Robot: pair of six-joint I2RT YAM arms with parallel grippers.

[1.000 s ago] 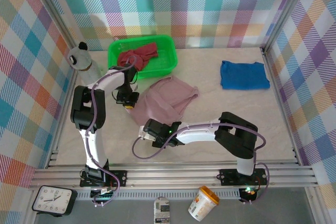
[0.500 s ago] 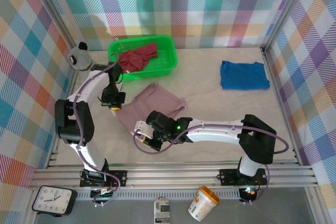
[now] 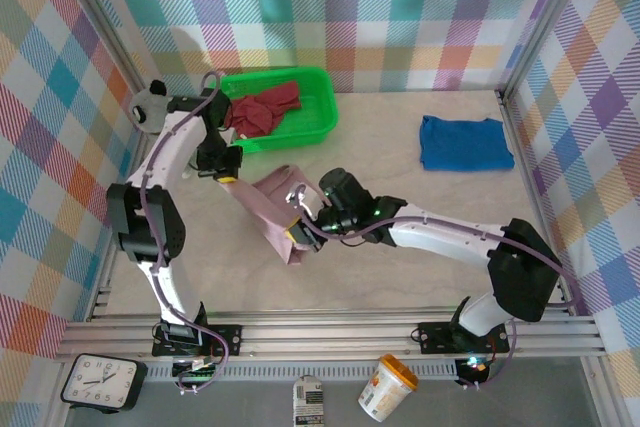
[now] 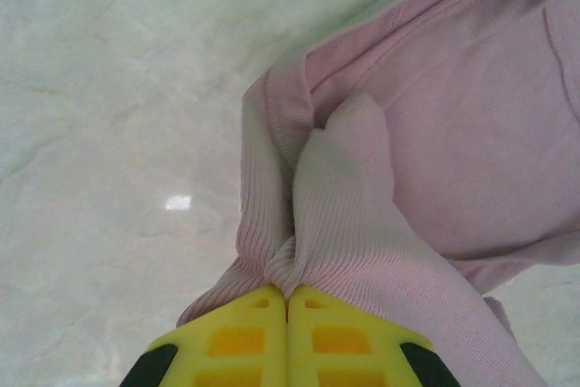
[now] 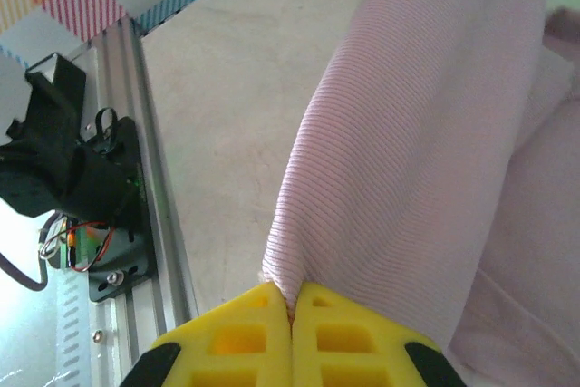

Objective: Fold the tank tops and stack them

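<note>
Left gripper [image 4: 288, 301]: my jaws are pressed together on a bunched edge of the pink top [image 4: 435, 151], and the cloth spreads ahead and to the right of my fingertips. Right gripper [image 5: 291, 301]: pinched closed on another fold of the same top, which stretches between the two. The red top [image 3: 262, 107] lies in the green basket [image 3: 325, 117] just beyond my left gripper. The blue top [image 3: 465, 142] lies flat, well apart beyond my right.

Mauve top [image 4: 453, 133] cropped by wrist views' edges, pinched folds hidden inside both jaws
</note>
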